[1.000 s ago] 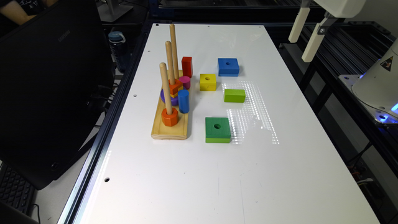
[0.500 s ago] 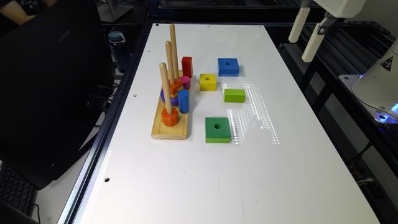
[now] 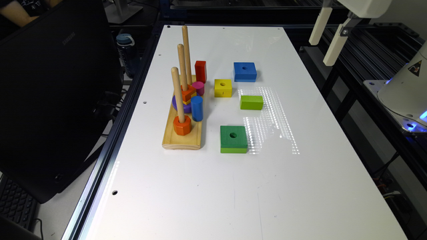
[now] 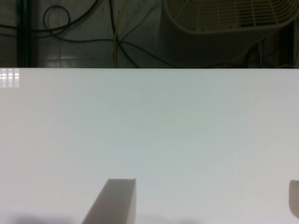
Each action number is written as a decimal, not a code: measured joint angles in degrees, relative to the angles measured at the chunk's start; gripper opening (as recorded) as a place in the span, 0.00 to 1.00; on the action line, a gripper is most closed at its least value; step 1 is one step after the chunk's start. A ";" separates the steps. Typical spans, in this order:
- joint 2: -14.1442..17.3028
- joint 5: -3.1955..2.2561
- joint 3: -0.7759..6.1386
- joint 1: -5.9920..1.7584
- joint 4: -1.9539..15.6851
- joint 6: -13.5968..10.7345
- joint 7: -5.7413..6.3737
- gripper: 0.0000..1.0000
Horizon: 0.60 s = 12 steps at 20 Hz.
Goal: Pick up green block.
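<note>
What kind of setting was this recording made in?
Likely a robotics lab bench: a white tabletop framed by black aluminium rails, a black laptop beside it, and wooden peg-stacker toy blocks, including the large dark-green square block.

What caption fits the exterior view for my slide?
Open claw raised beyond the table edge, green block untouched beside the peg board.
</note>
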 joint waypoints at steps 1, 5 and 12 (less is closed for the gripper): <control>0.04 0.00 0.00 0.00 0.06 0.19 0.00 1.00; 1.12 0.00 0.00 -0.01 1.13 0.98 0.00 1.00; 7.45 -0.04 -0.03 -0.22 5.08 3.52 -0.13 1.00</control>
